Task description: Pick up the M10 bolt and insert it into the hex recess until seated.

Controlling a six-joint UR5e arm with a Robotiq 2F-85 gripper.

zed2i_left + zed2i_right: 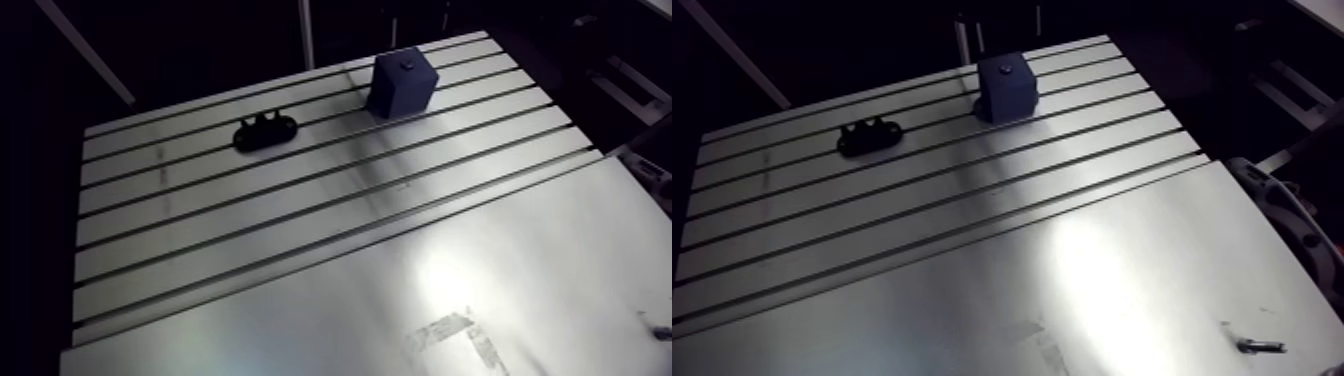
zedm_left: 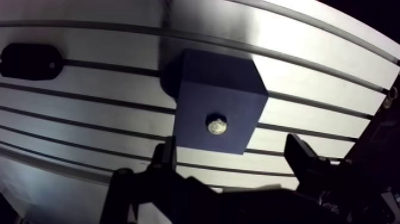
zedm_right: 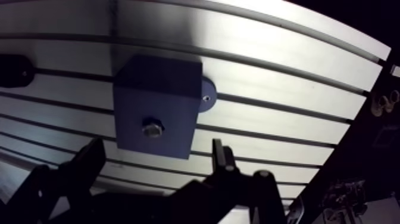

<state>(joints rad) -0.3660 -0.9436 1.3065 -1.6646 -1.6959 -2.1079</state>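
A block [image 1: 402, 82] is sitting on the desk [image 1: 300, 220], holding a bolt [image 2: 216, 125] in its top. In the arm view, a bracket [image 1: 265, 130] is lying at its eight o'clock.

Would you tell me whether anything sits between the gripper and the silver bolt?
Nothing visible does: the open, empty gripper faces the silver bolt, exposed in the top of the dark blue block.

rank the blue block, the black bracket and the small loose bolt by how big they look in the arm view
1. blue block
2. black bracket, about as wide but much flatter
3. small loose bolt, smallest even though nearest the camera
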